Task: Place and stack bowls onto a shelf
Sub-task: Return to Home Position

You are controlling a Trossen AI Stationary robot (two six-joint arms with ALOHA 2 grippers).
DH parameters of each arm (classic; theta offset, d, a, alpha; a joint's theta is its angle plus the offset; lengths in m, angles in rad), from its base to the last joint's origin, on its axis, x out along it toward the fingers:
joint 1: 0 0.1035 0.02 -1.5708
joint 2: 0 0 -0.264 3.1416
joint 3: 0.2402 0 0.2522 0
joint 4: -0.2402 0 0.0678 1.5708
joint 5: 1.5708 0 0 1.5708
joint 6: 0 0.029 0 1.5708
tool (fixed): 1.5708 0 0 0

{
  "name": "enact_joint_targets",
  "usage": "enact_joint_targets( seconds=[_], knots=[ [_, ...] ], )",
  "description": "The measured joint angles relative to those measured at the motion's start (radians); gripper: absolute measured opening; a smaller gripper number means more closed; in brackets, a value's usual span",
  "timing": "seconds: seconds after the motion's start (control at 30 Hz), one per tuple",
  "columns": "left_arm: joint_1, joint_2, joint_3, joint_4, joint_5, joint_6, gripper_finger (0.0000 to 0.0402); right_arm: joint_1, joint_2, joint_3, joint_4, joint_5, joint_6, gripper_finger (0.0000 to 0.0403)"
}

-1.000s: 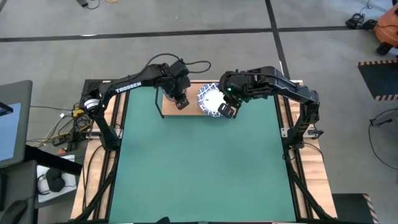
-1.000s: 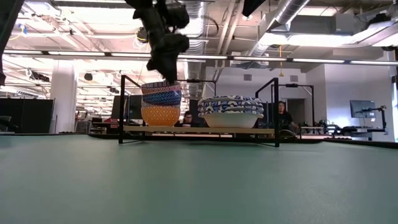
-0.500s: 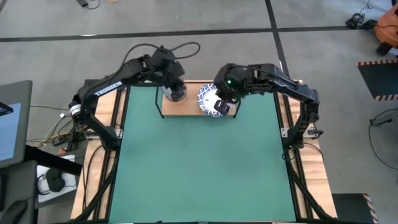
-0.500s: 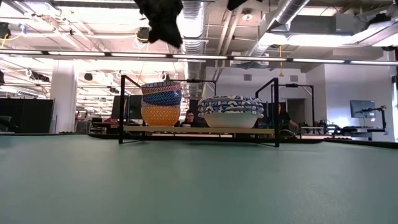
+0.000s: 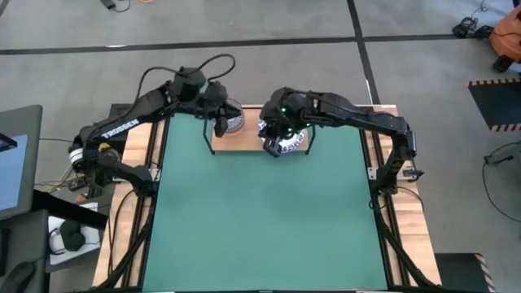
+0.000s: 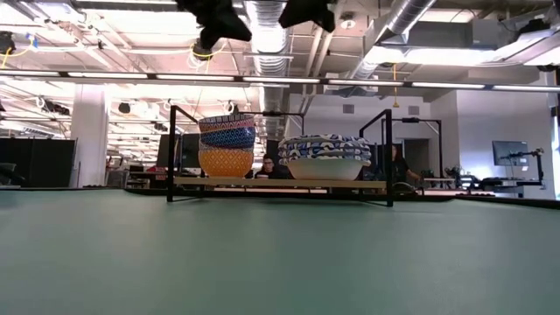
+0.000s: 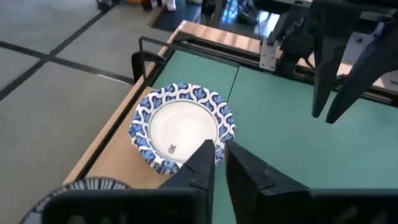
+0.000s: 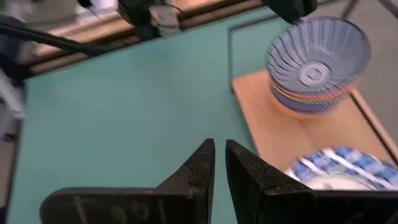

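Note:
The shelf (image 6: 280, 183) stands at the table's far edge with two stacks on its wooden board. The small patterned bowls (image 6: 227, 144) are nested on the left, a grey-blue striped one (image 8: 317, 65) on top. The wider white bowls with blue rims (image 6: 325, 157) are nested on the right. My left gripper (image 7: 221, 163) hangs high over the small stack (image 5: 230, 120), shut and holding nothing. My right gripper (image 8: 220, 163) hangs high over the white stack (image 5: 285, 140), its fingers nearly together with nothing between them. In the low view both grippers (image 6: 214, 16) (image 6: 306, 10) sit at the picture's top, well clear of the bowls.
The green mat (image 5: 260, 220) covers the table in front of the shelf. The shelf's black posts (image 6: 171, 153) (image 6: 388, 157) rise beside the stacks. Both arms meet over the shelf, the grippers close to each other. People sit in the room behind the shelf.
My left gripper has risen off the top of the small bowl stack, tipping more level; the stack stays as it was. My right gripper has swung toward the table's left, over the white bowls, and also tipped more level.

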Motion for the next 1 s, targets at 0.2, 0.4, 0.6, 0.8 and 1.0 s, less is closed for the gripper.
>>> enact_joint_targets(
  seconds=[0.2, 0.4, 0.6, 0.8, 1.0],
  knots=[
    [0.017, -0.173, -0.198, 0.149, 0.005, -0.047, 0.0003, -0.03, -0.037, -0.117, 0.184, -0.145, 0.008, 0.0065],
    [0.021, -0.331, -0.297, 0.256, 0.069, -0.05, 0.0, -0.083, -0.091, -0.228, 0.366, -0.33, 0.03, 0.0065],
    [0.007, -0.393, -0.304, 0.343, 0.113, -0.094, 0.0, -0.107, -0.148, -0.254, 0.459, -0.443, 0.029, 0.0065],
    [-0.069, -0.36, -0.304, 0.468, 0.106, -0.103, 0.0, -0.107, -0.235, -0.253, 0.52, -0.481, 0.0, 0.0065],
    [-0.159, -0.29, -0.305, 0.599, 0.1, -0.092, 0.0, -0.107, -0.332, -0.253, 0.439, -0.481, -0.063, 0.0065]
  ],
)
